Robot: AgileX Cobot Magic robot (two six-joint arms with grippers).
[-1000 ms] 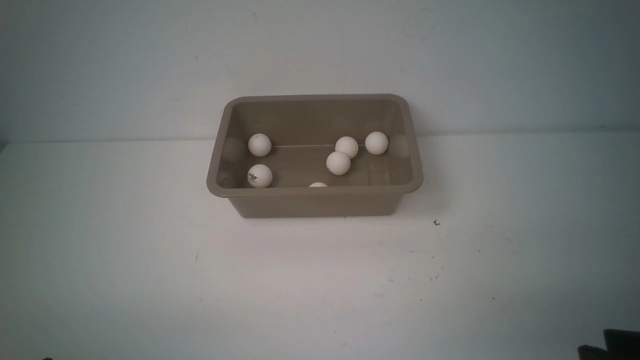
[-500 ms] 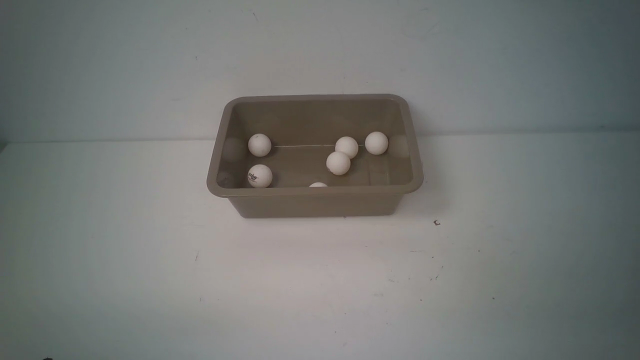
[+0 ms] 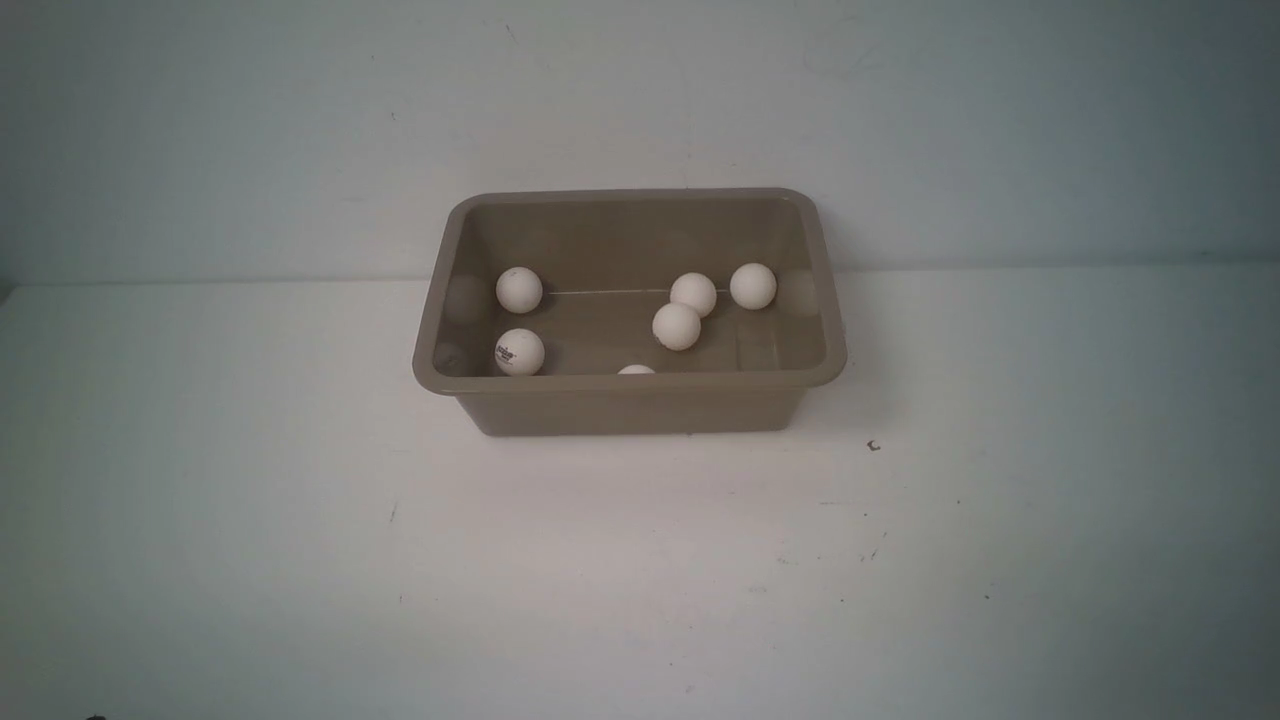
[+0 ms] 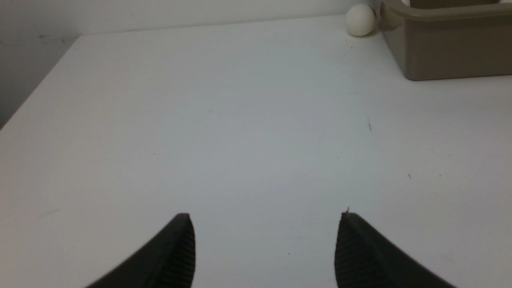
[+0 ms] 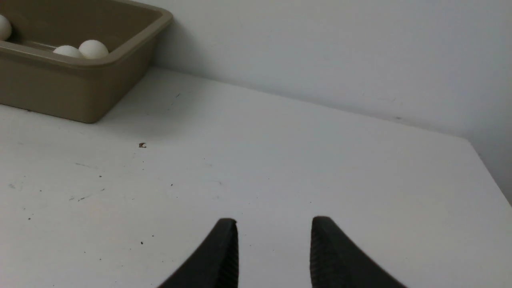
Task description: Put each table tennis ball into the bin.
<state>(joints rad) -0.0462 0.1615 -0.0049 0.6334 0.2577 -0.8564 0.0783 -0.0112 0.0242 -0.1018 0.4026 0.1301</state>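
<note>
Black ribbed jaws of the left end effector [image 4: 266, 248] stand well apart over bare white worktop [image 4: 224, 132], with nothing between them. The right end effector [image 5: 274, 250] shows a narrower gap, partly open, and likewise holds nothing. Neither arm appears in the front view. Ahead of the left end effector, one table tennis ball [image 4: 361, 20] rests on the worktop just beside the bin's [image 4: 448, 52] outer wall, at its far left corner by the backdrop; the front view does not show this ball, the bin [image 3: 630, 400] hiding that spot. Inside the bin six balls are visible: two at the left [image 3: 519, 290] [image 3: 520, 352], three grouped toward the right [image 3: 693, 294] [image 3: 676, 326] [image 3: 753, 286], and one [image 3: 636, 370] mostly hidden behind the near rim. Judgement: the task is nearly complete, with one ball outstanding. The next move calls for the left arm to reach forward to that ball, close gently without nudging it along the wall, then lift it clear of the rim and release.
</note>
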